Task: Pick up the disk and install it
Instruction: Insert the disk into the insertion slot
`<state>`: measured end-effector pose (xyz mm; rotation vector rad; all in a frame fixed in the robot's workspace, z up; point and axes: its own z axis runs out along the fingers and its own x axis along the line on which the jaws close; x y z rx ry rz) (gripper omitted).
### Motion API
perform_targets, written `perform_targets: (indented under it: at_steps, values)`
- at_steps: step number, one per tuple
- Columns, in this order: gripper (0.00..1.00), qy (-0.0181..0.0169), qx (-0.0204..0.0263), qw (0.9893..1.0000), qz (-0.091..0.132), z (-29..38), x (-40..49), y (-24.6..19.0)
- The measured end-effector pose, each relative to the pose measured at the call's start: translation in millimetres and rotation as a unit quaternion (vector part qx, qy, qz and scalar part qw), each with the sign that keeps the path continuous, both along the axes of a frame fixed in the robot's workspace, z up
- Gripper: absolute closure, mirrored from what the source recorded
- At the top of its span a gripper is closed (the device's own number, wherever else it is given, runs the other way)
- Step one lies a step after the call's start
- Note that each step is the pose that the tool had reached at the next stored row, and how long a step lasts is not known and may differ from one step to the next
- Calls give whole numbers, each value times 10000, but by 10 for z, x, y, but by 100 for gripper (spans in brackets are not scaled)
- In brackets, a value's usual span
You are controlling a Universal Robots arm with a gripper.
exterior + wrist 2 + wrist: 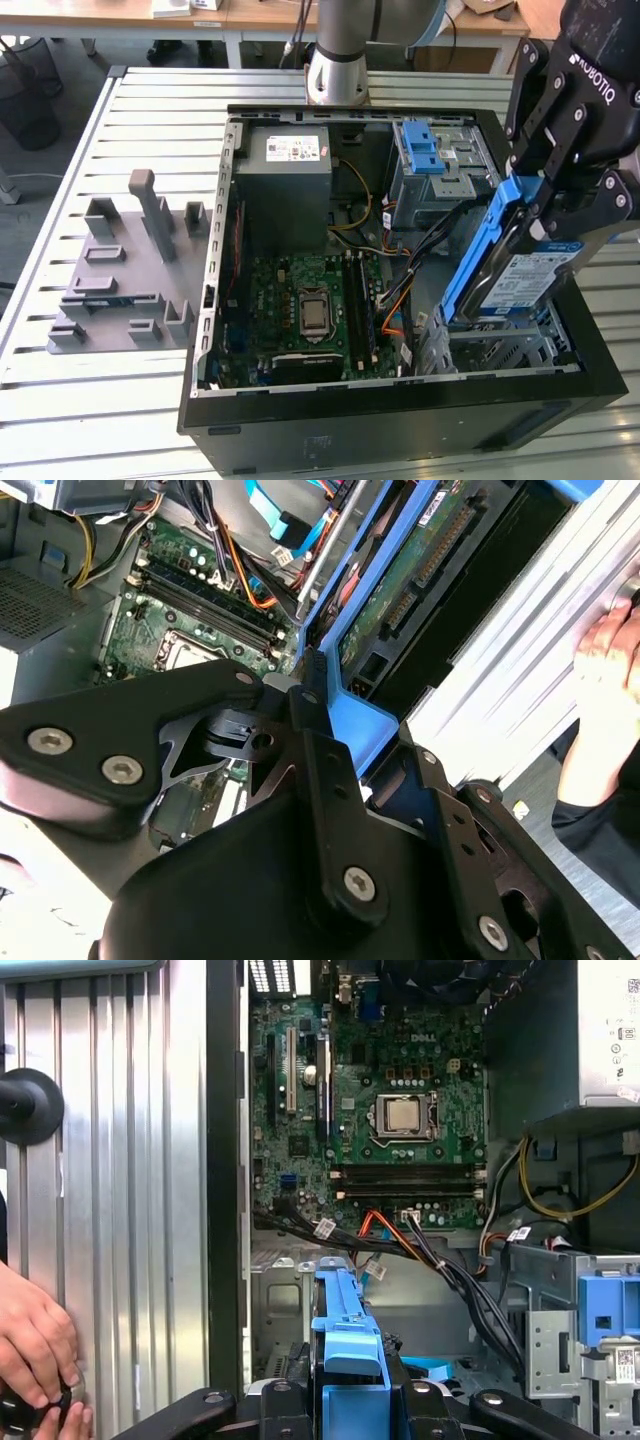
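The disk [530, 275] is a silver drive with a white-and-blue label in a blue carrier bracket [480, 260]. It hangs steeply tilted over the metal drive bay [500, 350] at the near corner of the open computer case, on the exterior view's right. My gripper [537, 215] is shut on its upper end. In the second wrist view the disk's green circuit board [420, 570] and blue bracket [355, 720] run away from the gripper [300, 695]. The first wrist view has the bracket [345, 1330] between the fingers [420, 1400], pointing into the case.
Inside the case are the motherboard [310, 300], the grey power supply [285, 175], a drive cage with a blue latch [425, 150] and loose cables [400, 290]. A grey fixture [130, 260] lies on the slatted table. A person's hand [35, 1350] rests outside the case wall.
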<state>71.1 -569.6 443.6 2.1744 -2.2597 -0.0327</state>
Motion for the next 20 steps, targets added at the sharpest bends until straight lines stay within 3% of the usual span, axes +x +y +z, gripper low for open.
perform_targets:
  at_steps: [20]
  values:
    - [64,0,0,10000,42,-83,22,-1]
